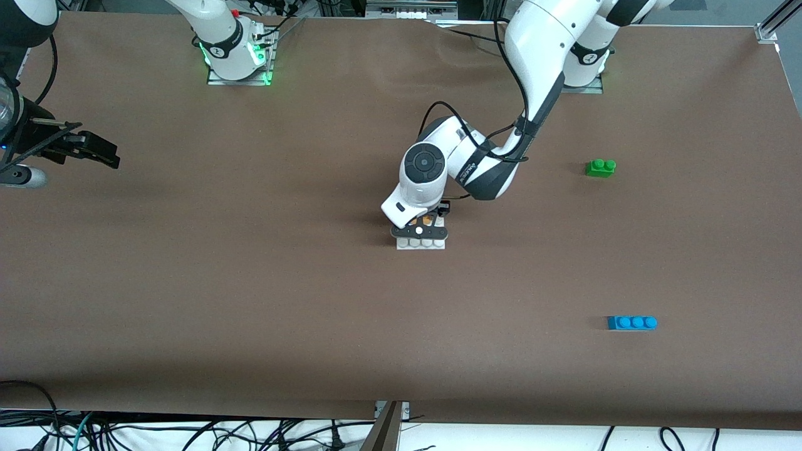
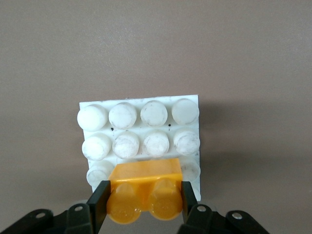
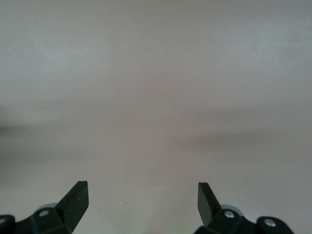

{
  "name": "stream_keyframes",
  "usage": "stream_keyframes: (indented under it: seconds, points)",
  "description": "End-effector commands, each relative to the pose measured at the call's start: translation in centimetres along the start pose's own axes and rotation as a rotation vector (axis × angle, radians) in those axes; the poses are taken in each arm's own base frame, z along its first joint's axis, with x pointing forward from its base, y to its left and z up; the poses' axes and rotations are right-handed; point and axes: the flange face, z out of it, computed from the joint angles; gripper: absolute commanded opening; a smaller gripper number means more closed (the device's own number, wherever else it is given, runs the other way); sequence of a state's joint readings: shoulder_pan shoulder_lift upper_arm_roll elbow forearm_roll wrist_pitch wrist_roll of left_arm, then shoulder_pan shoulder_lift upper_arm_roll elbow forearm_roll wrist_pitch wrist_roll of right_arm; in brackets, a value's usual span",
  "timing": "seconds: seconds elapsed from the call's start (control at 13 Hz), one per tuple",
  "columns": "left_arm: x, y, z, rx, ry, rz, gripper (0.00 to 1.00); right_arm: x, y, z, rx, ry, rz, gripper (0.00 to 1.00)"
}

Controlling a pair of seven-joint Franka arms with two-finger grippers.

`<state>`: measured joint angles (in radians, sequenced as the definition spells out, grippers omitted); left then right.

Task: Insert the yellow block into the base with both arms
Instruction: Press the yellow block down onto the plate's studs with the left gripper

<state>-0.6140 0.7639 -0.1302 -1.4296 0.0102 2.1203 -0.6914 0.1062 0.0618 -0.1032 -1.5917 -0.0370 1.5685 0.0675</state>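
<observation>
The white studded base (image 1: 421,244) lies near the middle of the table. My left gripper (image 1: 421,229) hangs low over it and hides most of it in the front view. In the left wrist view that gripper (image 2: 144,197) is shut on the yellow block (image 2: 145,187), one finger on each end, studs facing the camera. The block covers part of the base (image 2: 187,100) along the rows farther from the front camera; whether it touches the studs I cannot tell. A sliver of the block (image 1: 427,220) shows in the front view. My right gripper (image 1: 103,153) waits open over bare table at the right arm's end, nothing between its fingers (image 3: 78,200).
A green two-stud brick (image 1: 601,167) sits toward the left arm's end of the table. A blue three-stud brick (image 1: 632,322) lies at the same end, nearer to the front camera. The brown table surface stretches wide around the base.
</observation>
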Motion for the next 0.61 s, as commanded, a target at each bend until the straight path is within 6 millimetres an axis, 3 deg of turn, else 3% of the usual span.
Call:
stream_keyframes:
  seconds: [0.0,0.54]
  points:
    - [0.4,0.3,0.2,0.043,0.042,0.040,0.42,0.2,0.2,-0.4,0.002,0.005,0.014,0.99]
    - [0.0,0.6,1.6,0.055,0.028,0.050,0.42,0.4,0.8,-0.1,0.003,-0.002,0.023,0.99]
